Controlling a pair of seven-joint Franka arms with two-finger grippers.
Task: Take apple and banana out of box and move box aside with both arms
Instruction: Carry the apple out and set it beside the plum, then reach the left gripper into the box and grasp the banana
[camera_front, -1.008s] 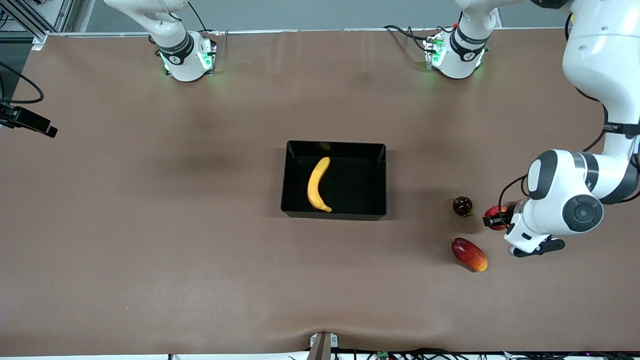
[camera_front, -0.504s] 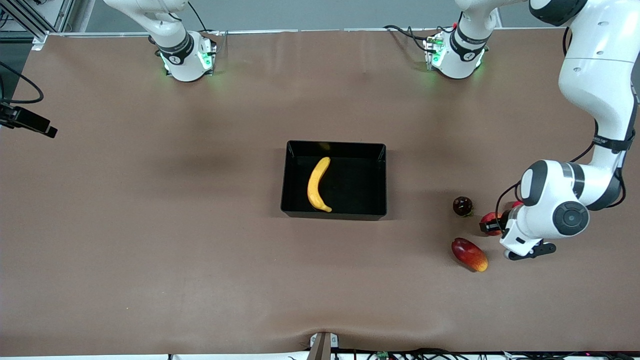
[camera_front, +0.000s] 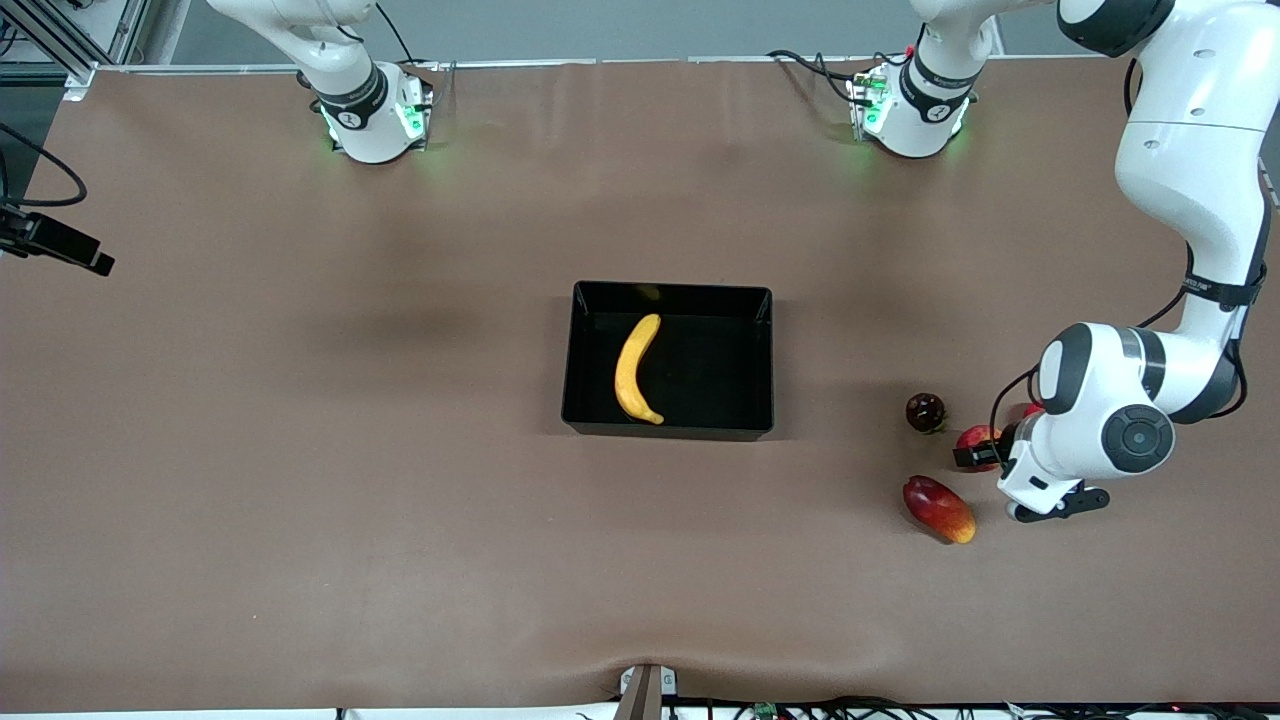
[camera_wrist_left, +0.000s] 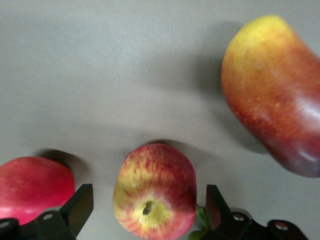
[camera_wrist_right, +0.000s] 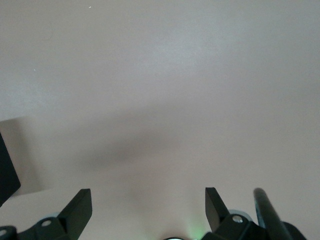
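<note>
Front view, nearest the camera: you have the mango (camera_front: 938, 508) lying on the table (camera_front: 300, 450) toward the left arm's end, its yellow tip nearer the camera.

Just farther from the camera than the mango is the left gripper (camera_front: 972, 452), down low at the apple (camera_wrist_left: 155, 196). In the left wrist view its two fingers (camera_wrist_left: 75, 210) stand apart on either side of the apple, with a sliver of table showing at each side, so you have it spread around the fruit and not clamped. The apple sits on the table with its stem dimple and yellow patch turned toward the wrist camera. Another red fruit (camera_wrist_left: 30, 187) lies just beside it, outside one finger.

A little farther from the camera than the apple is the dark purple fruit (camera_front: 925, 411), apart from both.

At mid-table you see the black box (camera_front: 765, 360), its long sides running across the table. The banana (camera_front: 636, 370) lies inside it, in the half toward the right arm's end. Its long axis runs from nearer the camera to farther from it, the bulge of its curve faces the right arm's end, and both tips lean toward the left arm's end.

The right arm waits. In the right wrist view, the right gripper (camera_wrist_right: 147, 210) hangs over bare table with its fingers spread and nothing between them.
</note>
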